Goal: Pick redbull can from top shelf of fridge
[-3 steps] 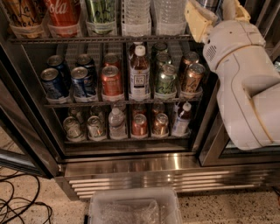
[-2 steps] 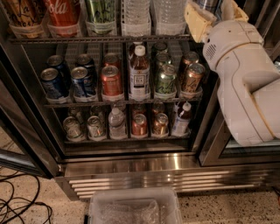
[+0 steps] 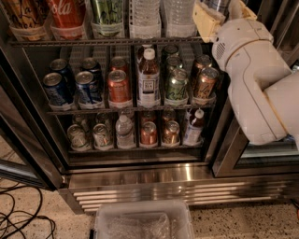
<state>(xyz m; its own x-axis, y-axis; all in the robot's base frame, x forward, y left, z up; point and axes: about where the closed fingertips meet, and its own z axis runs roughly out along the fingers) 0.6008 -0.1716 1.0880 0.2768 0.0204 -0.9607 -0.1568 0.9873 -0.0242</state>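
Note:
The fridge (image 3: pixel 177 191) stands open in the camera view, with wire racks full of drinks. The top shelf (image 3: pixel 107 42) runs across the upper edge and holds bottles and cans. At its right end a slim silver can, the redbull can (image 3: pixel 218 5), shows only partly at the top of the frame. My gripper (image 3: pixel 222 11) is at that spot, on either side of the can, at the end of my white arm (image 3: pixel 254 79), which reaches in from the right. The upper part of the can and of the gripper is cut off by the frame edge.
On the top shelf are a red cola can (image 3: pixel 67 16) and water bottles (image 3: pixel 145 16). The middle rack holds dark-blue cans (image 3: pixel 56 88), a copper can (image 3: pixel 119 86) and a tea bottle (image 3: pixel 148 77). A clear plastic bin (image 3: pixel 142 221) and cables (image 3: pixel 23 219) lie on the floor.

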